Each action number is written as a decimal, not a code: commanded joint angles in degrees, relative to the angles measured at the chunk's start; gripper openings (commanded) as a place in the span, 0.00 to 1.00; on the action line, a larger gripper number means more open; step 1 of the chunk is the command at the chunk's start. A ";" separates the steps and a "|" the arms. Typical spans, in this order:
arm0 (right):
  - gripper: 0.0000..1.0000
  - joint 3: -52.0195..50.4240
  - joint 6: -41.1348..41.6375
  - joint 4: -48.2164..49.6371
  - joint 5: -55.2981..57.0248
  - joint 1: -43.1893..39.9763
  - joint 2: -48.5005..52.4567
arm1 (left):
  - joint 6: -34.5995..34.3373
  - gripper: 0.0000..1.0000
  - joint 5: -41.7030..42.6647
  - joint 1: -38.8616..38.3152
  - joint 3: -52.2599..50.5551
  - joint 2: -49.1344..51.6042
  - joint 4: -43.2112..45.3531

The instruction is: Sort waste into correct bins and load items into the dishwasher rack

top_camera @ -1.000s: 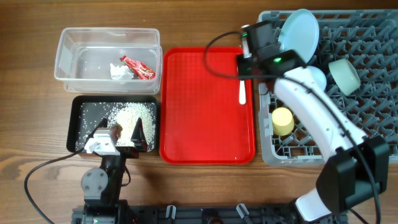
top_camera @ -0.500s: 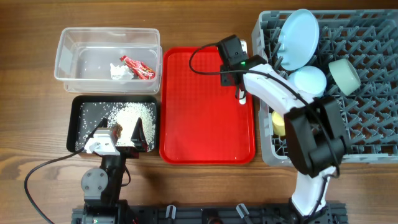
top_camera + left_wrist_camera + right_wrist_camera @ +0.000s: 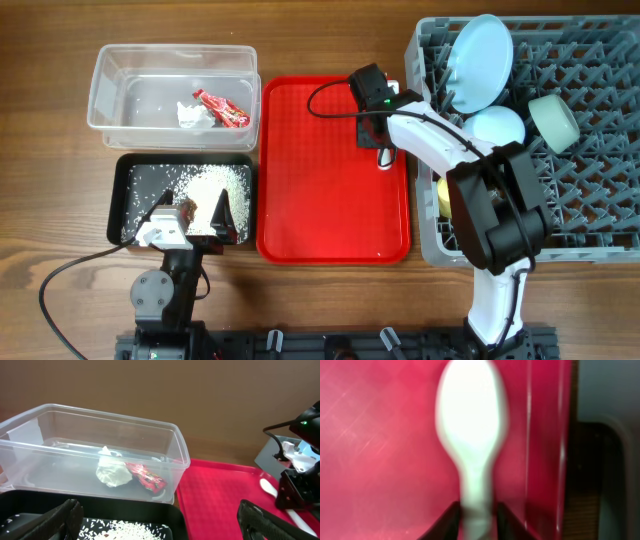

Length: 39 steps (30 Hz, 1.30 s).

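Observation:
A white plastic spoon (image 3: pixel 384 159) lies on the red serving tray (image 3: pixel 320 200) near its right rim. My right gripper (image 3: pixel 379 150) is down on it. In the right wrist view the fingers (image 3: pixel 477 515) are shut on the spoon's handle and its bowl (image 3: pixel 470 415) points away. My left gripper (image 3: pixel 197 210) is open and empty over the black tray (image 3: pixel 120 200), which holds rice scraps (image 3: pixel 215 180). The clear tub (image 3: pixel 100 70) holds the red wrapper (image 3: pixel 222 108) and the white tissue (image 3: pixel 190 114). The fork is out of view.
The grey rack (image 3: pixel 600 150) at the right holds the large blue plate (image 3: pixel 478 60), the small blue bowl (image 3: pixel 497 127), the mint bowl (image 3: pixel 553 120) and the yellow cup (image 3: pixel 448 195). The right arm stretches from the front edge across the rack's left side.
My right gripper has moved left from the rack's corner onto the red tray and come down over the spoon. The left arm has not moved.

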 commanded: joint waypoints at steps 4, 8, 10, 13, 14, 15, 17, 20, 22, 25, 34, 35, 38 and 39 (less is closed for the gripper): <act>0.04 -0.79 -1.90 -1.22 -5.84 0.11 -4.33 | 0.72 1.00 0.31 0.37 -0.04 -0.20 -0.52; 0.04 -0.79 -1.95 -1.38 -5.22 -0.13 -16.13 | 0.72 1.00 0.31 0.37 -0.04 -0.20 -0.52; 0.04 -0.79 -2.34 -1.38 -1.75 -0.90 -22.01 | 0.72 1.00 0.31 0.37 -0.04 -0.20 -0.52; 0.04 -0.79 -6.45 -1.36 3.91 -3.37 -27.47 | 0.72 1.00 0.31 0.37 -0.04 -0.20 -0.52; 0.04 -0.79 -8.96 -1.36 4.26 -4.74 -28.17 | 0.72 1.00 0.31 0.37 -0.04 -0.20 -0.52; 0.04 -0.81 -10.78 -1.55 4.13 -5.79 -28.17 | 0.72 1.00 0.31 0.37 -0.04 -0.20 -0.52; 0.04 -0.85 -13.92 -3.43 3.78 -8.00 -26.67 | 0.72 1.00 0.31 0.37 -0.04 -0.20 -0.52; 0.04 -1.25 -17.31 -4.00 3.34 -10.58 -22.01 | 0.72 1.00 0.31 0.37 -0.04 -0.20 -0.50; 0.05 -1.25 -18.40 -4.26 3.34 -11.06 -19.50 | 0.72 1.00 0.31 0.37 -0.04 -0.20 -0.52; 0.39 -1.14 -18.40 -4.59 3.39 -11.04 -18.49 | 0.72 1.00 0.31 0.37 -0.04 -0.20 -0.52; 0.55 1.68 -16.92 -9.57 -14.49 -8.96 -39.76 | 0.72 1.00 0.31 0.37 -0.04 -0.20 -0.52; 0.63 1.68 -16.90 -10.56 -17.97 -8.81 -42.99 | 0.72 1.00 0.31 0.37 -0.04 -0.20 -0.52; 1.00 1.66 -16.22 -12.63 -28.04 -8.76 -50.58 | 0.72 1.00 0.31 0.37 -0.04 -0.20 -0.52; 1.00 1.66 -15.34 -12.59 -30.62 -8.76 -52.63 | 0.72 1.00 0.31 0.37 -0.04 -0.20 -0.52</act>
